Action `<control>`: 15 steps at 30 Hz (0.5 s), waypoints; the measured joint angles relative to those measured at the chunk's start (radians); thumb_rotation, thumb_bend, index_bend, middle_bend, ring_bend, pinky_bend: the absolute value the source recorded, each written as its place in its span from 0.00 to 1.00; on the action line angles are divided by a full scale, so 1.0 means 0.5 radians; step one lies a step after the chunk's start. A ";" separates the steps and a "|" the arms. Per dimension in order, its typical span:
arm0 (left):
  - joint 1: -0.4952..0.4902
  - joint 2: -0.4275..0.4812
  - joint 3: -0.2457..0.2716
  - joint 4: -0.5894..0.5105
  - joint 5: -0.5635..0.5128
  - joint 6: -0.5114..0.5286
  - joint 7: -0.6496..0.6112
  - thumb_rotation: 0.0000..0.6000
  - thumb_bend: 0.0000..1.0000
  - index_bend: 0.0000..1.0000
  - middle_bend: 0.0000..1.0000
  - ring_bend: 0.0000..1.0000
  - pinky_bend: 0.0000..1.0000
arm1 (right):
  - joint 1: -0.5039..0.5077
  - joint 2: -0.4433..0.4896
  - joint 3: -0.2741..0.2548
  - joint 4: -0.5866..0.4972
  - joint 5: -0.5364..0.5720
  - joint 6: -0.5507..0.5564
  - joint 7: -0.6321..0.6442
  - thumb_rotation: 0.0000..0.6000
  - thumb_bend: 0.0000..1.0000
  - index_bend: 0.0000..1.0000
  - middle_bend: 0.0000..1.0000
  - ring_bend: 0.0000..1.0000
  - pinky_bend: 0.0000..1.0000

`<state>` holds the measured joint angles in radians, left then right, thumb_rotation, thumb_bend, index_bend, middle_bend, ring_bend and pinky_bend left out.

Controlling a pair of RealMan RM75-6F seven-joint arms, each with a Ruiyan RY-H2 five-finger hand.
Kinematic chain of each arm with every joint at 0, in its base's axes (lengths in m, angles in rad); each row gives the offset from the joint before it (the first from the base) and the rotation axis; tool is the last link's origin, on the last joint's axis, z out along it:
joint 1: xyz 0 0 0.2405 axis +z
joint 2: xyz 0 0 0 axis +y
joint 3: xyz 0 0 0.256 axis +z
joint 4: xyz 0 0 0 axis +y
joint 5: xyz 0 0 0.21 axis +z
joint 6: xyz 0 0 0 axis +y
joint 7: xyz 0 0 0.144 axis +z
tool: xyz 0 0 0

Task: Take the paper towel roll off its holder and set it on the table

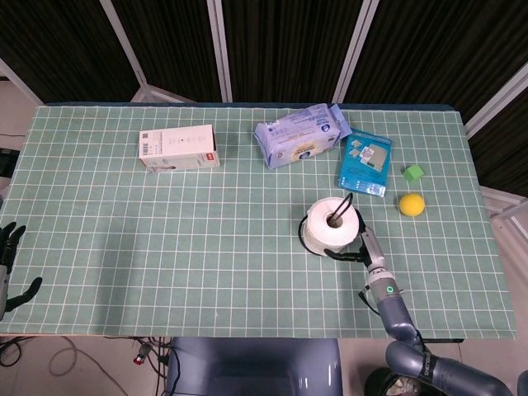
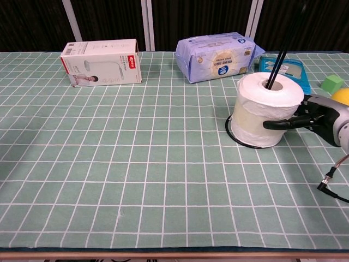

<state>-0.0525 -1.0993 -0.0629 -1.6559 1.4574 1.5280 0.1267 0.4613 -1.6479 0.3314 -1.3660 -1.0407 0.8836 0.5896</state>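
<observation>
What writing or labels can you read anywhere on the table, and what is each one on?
No text can be quoted; all print is too small or blurred.
White box: a red logo patch and a barcode-like label on its end, unreadable.
Blue wipes pack: round label with blurred print.
Teal packet: printing illegible.
Paper towel roll: no writing visible.
</observation>
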 measured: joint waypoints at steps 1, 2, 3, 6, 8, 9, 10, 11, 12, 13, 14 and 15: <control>0.000 0.000 0.000 0.000 -0.001 -0.001 0.000 1.00 0.24 0.05 0.00 0.00 0.00 | 0.005 -0.006 0.005 0.004 0.007 -0.005 -0.005 1.00 0.00 0.00 0.00 0.00 0.00; -0.001 0.000 0.000 0.001 -0.002 -0.002 -0.001 1.00 0.24 0.05 0.00 0.00 0.00 | 0.010 -0.012 0.010 0.008 0.014 -0.008 -0.011 1.00 0.00 0.00 0.00 0.00 0.00; -0.001 0.001 0.000 0.002 -0.002 -0.002 -0.003 1.00 0.24 0.05 0.00 0.00 0.00 | 0.017 -0.022 0.017 0.016 0.027 -0.012 -0.021 1.00 0.00 0.00 0.00 0.00 0.00; 0.000 0.003 -0.001 0.002 -0.004 -0.003 -0.009 1.00 0.24 0.05 0.00 0.00 0.00 | 0.037 -0.045 0.040 0.039 0.057 -0.027 -0.040 1.00 0.00 0.00 0.00 0.00 0.00; 0.000 0.005 -0.002 0.004 -0.005 -0.003 -0.015 1.00 0.24 0.05 0.00 0.00 0.00 | 0.047 -0.059 0.053 0.052 0.074 -0.039 -0.043 1.00 0.00 0.00 0.00 0.00 0.00; 0.000 0.006 -0.002 0.004 -0.006 -0.003 -0.016 1.00 0.24 0.05 0.00 0.00 0.00 | 0.052 -0.071 0.065 0.064 0.087 -0.042 -0.042 1.00 0.00 0.00 0.01 0.01 0.00; -0.001 0.006 -0.003 0.004 -0.007 -0.004 -0.018 1.00 0.24 0.05 0.00 0.00 0.00 | 0.053 -0.075 0.069 0.067 0.093 -0.042 -0.042 1.00 0.00 0.01 0.03 0.03 0.00; -0.001 0.006 -0.003 0.004 -0.008 -0.005 -0.019 1.00 0.24 0.05 0.00 0.00 0.00 | 0.055 -0.082 0.075 0.074 0.101 -0.042 -0.043 1.00 0.00 0.03 0.05 0.06 0.00; -0.001 0.006 -0.003 0.003 -0.008 -0.005 -0.019 1.00 0.24 0.05 0.00 0.00 0.00 | 0.057 -0.092 0.082 0.084 0.108 -0.036 -0.047 1.00 0.00 0.05 0.08 0.10 0.00; -0.001 0.007 -0.003 0.002 -0.009 -0.006 -0.020 1.00 0.24 0.05 0.00 0.00 0.00 | 0.058 -0.099 0.086 0.089 0.112 -0.028 -0.050 1.00 0.00 0.08 0.11 0.13 0.00; -0.001 0.008 -0.003 0.002 -0.009 -0.007 -0.021 1.00 0.24 0.05 0.00 0.00 0.00 | 0.058 -0.108 0.092 0.094 0.116 -0.015 -0.051 1.00 0.00 0.11 0.13 0.16 0.01; -0.001 0.008 -0.003 0.002 -0.009 -0.007 -0.021 1.00 0.24 0.05 0.00 0.00 0.00 | 0.056 -0.120 0.102 0.099 0.119 0.005 -0.049 1.00 0.00 0.14 0.16 0.18 0.02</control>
<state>-0.0531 -1.0953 -0.0643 -1.6551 1.4527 1.5245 0.1164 0.4895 -1.7081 0.3826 -1.3164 -0.9810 0.8861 0.5652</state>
